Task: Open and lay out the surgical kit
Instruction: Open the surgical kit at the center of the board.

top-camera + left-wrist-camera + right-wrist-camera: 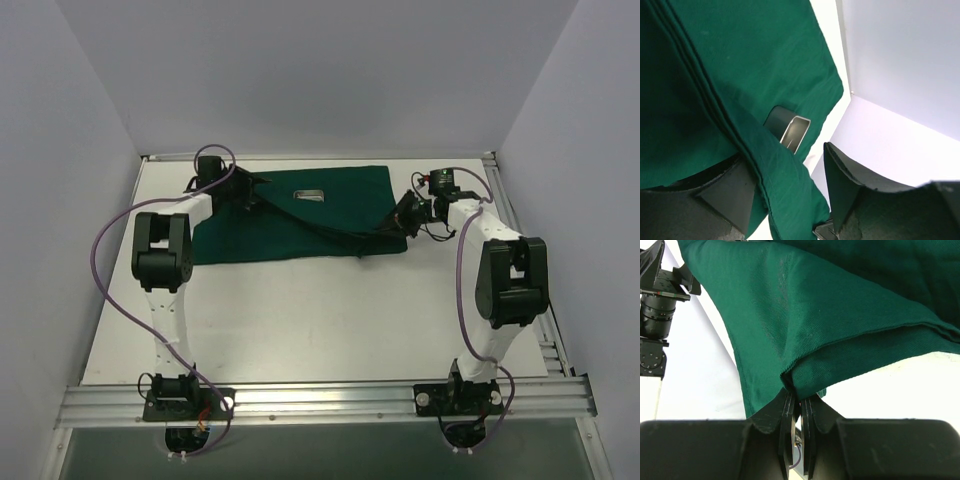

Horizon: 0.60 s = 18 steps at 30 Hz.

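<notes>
The surgical kit's dark green cloth (300,235) lies spread over the far half of the white table. A small silver tray (308,194) rests on it near the far edge. A raised fold of cloth runs between the two grippers. My left gripper (243,190) is at the cloth's far left; its jaws (787,160) stand apart with a hanging fold of cloth (740,60) between them, lying against the left finger (725,195). The tray (792,131) shows just beyond. My right gripper (400,218) holds the cloth's right edge, jaws (796,397) shut on the folded hem (815,315).
White walls close in the table at left, back and right. An aluminium rail (320,400) carrying both arm bases runs along the near edge, and another (497,190) runs along the right side. Purple cables loop off both arms. Part of the left arm (655,315) shows beyond the cloth.
</notes>
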Motion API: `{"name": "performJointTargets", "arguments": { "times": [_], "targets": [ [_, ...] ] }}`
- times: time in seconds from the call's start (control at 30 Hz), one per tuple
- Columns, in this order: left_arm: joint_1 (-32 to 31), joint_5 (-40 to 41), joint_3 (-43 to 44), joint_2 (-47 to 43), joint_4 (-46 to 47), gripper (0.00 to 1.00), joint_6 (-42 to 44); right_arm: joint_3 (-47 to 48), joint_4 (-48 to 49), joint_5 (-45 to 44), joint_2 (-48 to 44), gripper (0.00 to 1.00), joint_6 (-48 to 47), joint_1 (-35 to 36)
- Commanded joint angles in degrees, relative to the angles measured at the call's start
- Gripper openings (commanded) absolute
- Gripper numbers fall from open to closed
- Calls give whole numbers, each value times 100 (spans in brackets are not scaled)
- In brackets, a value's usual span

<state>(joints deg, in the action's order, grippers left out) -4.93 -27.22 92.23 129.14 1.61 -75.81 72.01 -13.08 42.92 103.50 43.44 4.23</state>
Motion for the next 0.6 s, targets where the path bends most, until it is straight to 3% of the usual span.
{"name": "performJointTargets", "arguments": {
  "times": [0.0,0.17,0.37,0.5,0.57],
  "targets": [
    [1,76,375,-64,-529,63,329,-55,-98,103,-366,0,33,34],
    [10,50,779,216,-1144,61,514,-29,-80,112,-375,0,51,34],
    [45,164,1235,480,-1968,49,917,15,-89,103,-375,0,85,25],
    [176,112,1280,489,-2015,42,1208,146,-80,138,-366,0,147,25],
    [220,199,1455,454,-2539,38,1602,182,-159,156,-375,0,130,17]
  ]
}}
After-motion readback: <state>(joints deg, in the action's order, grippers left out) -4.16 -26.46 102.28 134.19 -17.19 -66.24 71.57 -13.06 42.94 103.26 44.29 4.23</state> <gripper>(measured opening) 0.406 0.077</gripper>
